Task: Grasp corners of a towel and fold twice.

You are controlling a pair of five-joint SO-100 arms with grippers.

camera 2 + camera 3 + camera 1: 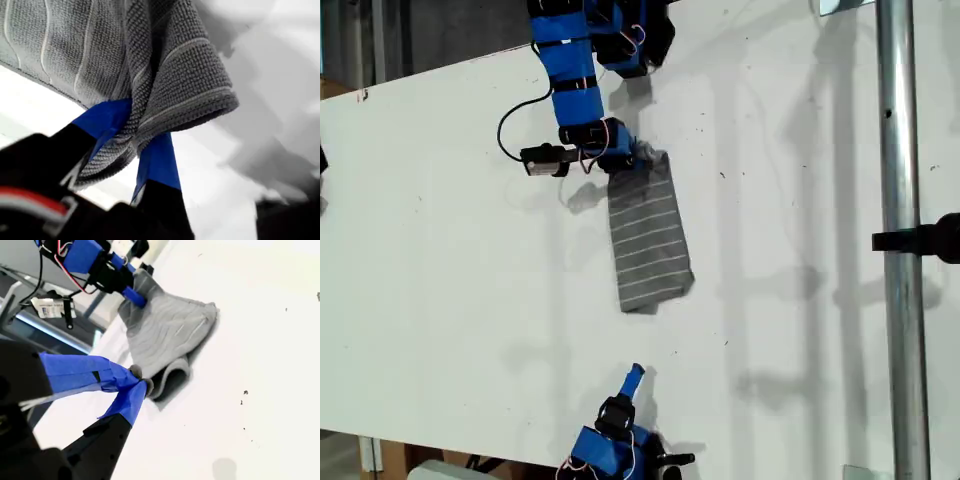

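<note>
White tabletop (470,250): your first gripper (135,140) is clamped on the towel (648,240), your second gripper (137,382) pinched together empty; carry the fold low, edges aligned.

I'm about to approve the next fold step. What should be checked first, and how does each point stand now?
1. My first hand clamped on the towel: ok.
2. My second hand shut and holding nothing: ok.
3. Second hand away from the towel, near the exterior view's bottom edge: ok.
4. Towel flat: not ok, its free end is curled.
5. Held fold gripped through every layer: cannot tell.
6. Table beside the towel bare: ok.
</note>
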